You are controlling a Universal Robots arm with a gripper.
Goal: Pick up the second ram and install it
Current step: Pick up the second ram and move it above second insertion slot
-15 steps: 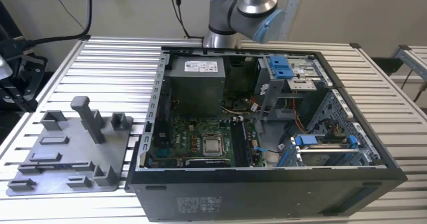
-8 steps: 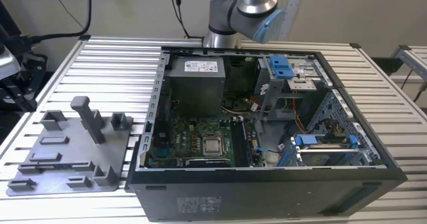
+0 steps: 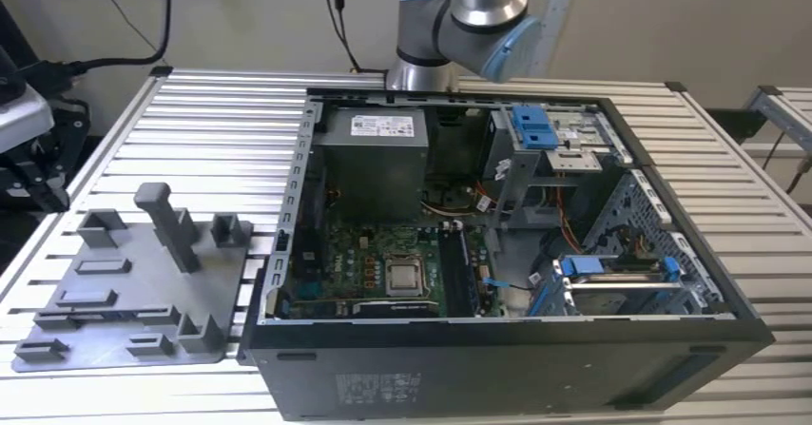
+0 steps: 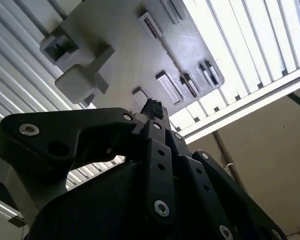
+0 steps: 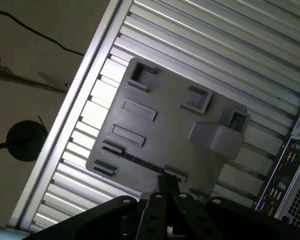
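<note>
Exterior view's left: grey tray (image 3: 121,287) on the bench (image 3: 216,130). Gripper (image 5: 167,184) hangs above the tray, jaws closed, nothing held. Just past its tips a thin dark strip (image 5: 140,161) lies crosswise along the tray's edge. Whether it is the second ram, cannot tell. Open computer case (image 3: 508,358) sits right.
</note>
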